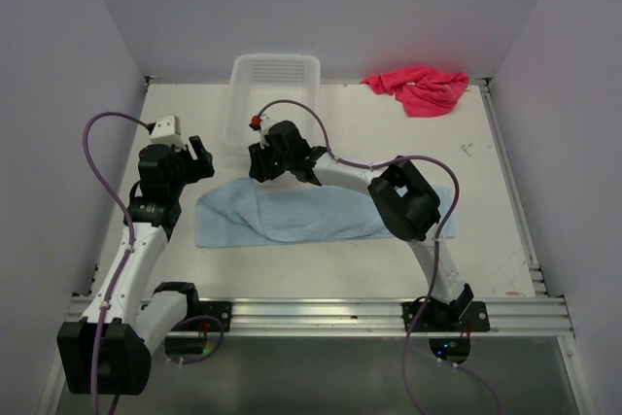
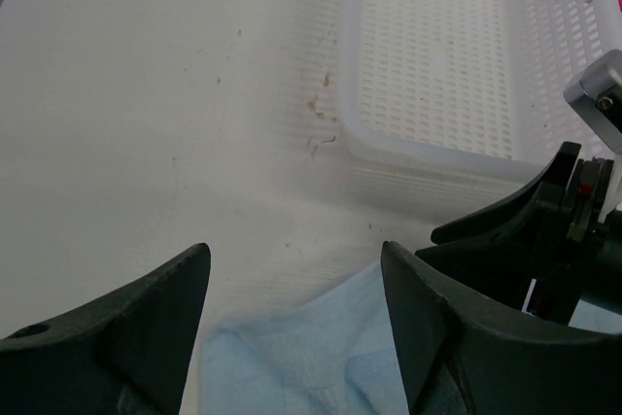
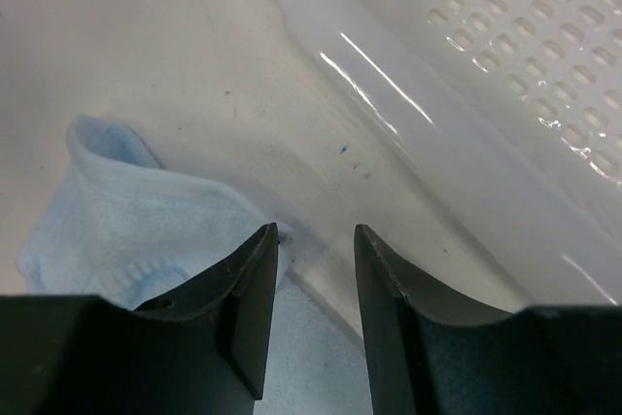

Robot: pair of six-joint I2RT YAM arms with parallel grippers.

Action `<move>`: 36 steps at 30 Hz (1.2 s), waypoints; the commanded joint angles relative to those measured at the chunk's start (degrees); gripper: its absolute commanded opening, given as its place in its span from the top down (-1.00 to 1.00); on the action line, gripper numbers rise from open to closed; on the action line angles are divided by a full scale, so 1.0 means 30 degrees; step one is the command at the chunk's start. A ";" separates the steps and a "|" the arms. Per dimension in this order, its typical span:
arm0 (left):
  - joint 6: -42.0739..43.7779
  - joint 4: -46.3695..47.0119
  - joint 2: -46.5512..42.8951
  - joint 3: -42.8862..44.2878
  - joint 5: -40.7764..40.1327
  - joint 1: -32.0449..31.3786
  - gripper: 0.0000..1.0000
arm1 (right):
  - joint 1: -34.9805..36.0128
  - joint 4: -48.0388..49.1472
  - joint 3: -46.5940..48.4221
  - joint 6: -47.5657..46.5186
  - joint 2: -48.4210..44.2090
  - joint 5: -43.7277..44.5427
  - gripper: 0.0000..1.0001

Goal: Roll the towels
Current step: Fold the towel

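Your right gripper (image 1: 259,170) hangs spread and empty at the blue towel (image 1: 292,213) far edge, beside the basket (image 1: 243,94); left gripper (image 1: 199,156) spread too. Pinch that edge evenly, then roll straight nearward. Pink towel (image 1: 418,87) lies far right

Basket (image 1: 275,58) blocks far side; right arm (image 1: 408,203) crosses blue towel (image 1: 292,217).

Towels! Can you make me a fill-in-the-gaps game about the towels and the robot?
The flat towel in the middle of the table is light ____.
The crumpled pink-red towel lies in the far ____ corner.
The mesh basket is coloured ____.
The left gripper has its jaws ____.
Missing words: blue, right, white, open.
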 commanded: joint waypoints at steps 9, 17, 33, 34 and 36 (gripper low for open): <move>-0.0339 0.0423 0.0252 0.0746 0.0375 0.0193 -0.51 | -0.0095 0.2686 -0.0020 0.0231 -0.0108 -0.3293 0.14; -0.0339 0.0482 0.0281 0.0746 0.0843 0.0193 -0.52 | -0.0095 0.2188 0.0098 -0.0560 0.0303 -0.3177 0.11; -0.0398 0.0482 0.0633 0.0863 0.1107 0.0222 -0.52 | -0.0271 0.2391 0.0245 -0.0707 0.1007 -0.4114 0.15; -0.0398 0.0482 0.0633 0.0892 0.1078 0.0222 -0.52 | -0.0271 0.2508 0.0186 -0.0736 0.0948 -0.4114 0.20; -0.0398 0.0482 0.0691 0.0892 0.1107 0.0251 -0.52 | -0.0271 0.2742 0.0040 -0.0707 0.0686 -0.4114 0.36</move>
